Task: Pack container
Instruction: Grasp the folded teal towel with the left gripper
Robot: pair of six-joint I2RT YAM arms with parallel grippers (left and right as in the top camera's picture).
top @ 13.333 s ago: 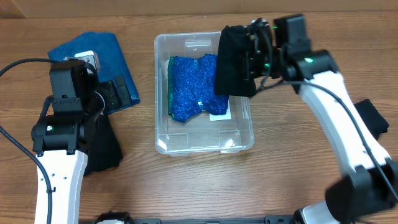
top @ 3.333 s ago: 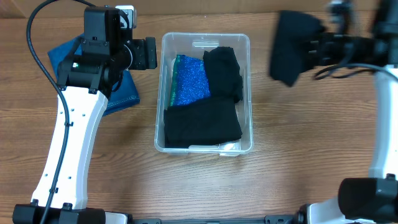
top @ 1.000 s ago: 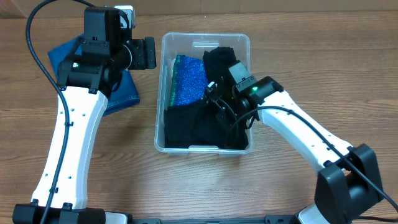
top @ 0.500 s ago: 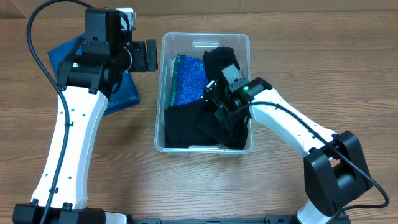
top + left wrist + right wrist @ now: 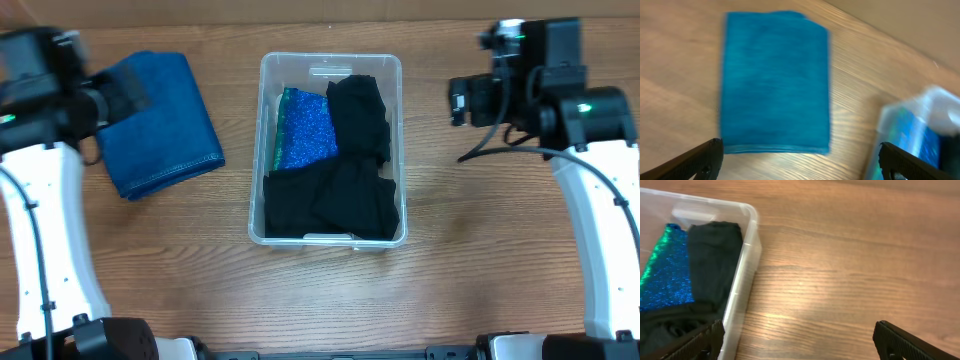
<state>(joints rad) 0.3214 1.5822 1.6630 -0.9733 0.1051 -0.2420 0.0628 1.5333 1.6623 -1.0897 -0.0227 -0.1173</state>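
Note:
The clear container (image 5: 331,62) stands mid-table, holding a sparkly blue cloth (image 5: 305,130), a black cloth (image 5: 360,115) at the back and more black cloth (image 5: 330,205) across the front. A folded blue towel (image 5: 160,125) lies on the table to its left. My left gripper (image 5: 128,93) hovers over the towel's left part, open and empty; its wrist view shows the towel (image 5: 775,80) ahead between wide jaws (image 5: 800,162). To the right of the container, my right gripper (image 5: 458,100) is open and empty, with only bare wood (image 5: 800,340) between its fingers.
The container's back right corner (image 5: 747,235) shows in the right wrist view, with black cloth (image 5: 710,265) and blue sparkly cloth (image 5: 667,275) inside. The left wrist view catches the container's blurred edge (image 5: 925,125) at the right.
My right gripper has opened, left the black cloth in the container and pulled out to the right rear. My left arm has swung left, away from the container's side.

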